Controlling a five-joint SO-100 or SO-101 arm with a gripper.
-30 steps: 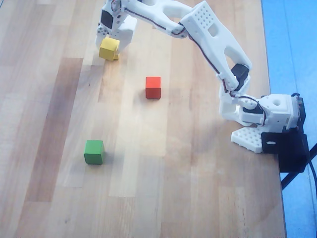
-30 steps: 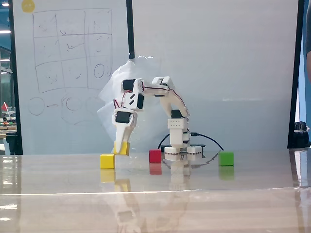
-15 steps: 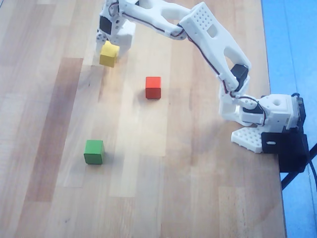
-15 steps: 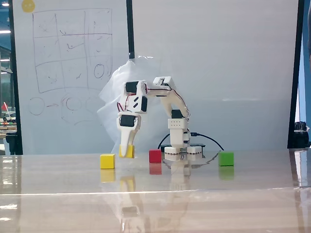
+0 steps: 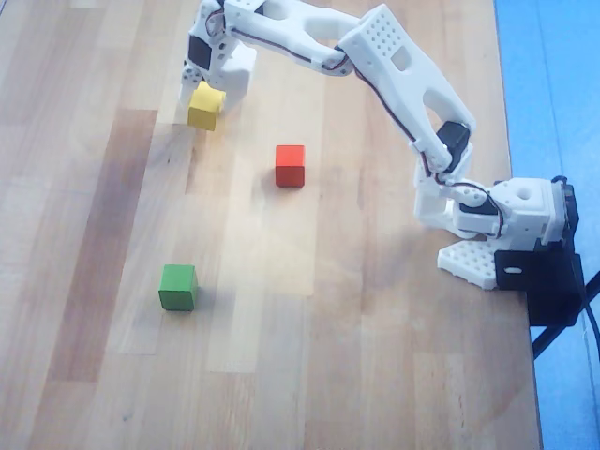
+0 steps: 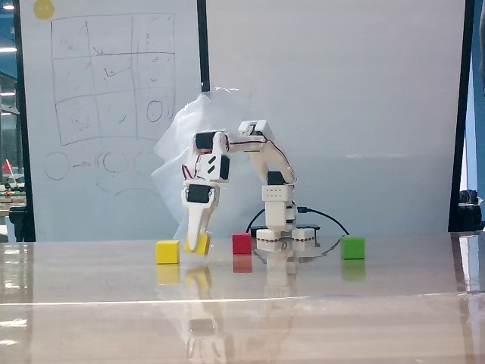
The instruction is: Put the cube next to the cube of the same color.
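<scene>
Fixed view: end effector [image 6: 199,241] clenched on yellow cube [image 6: 201,243], low over the surface [image 6: 242,288] just right of its twin yellow cube [image 6: 167,252]; best lowered squarely, released gently alongside; red cube [image 6: 242,243] farther right.

White arm [image 5: 375,56] with black motors on a pale wood table [image 5: 356,356]. Two yellow cubes: one [image 6: 167,252] free, one [image 6: 201,243] at the white gripper [image 6: 198,236]. Red cube [image 5: 290,165]. Green cube [image 5: 177,286]. Whiteboard [image 6: 114,114] bears dark line sketches.
</scene>
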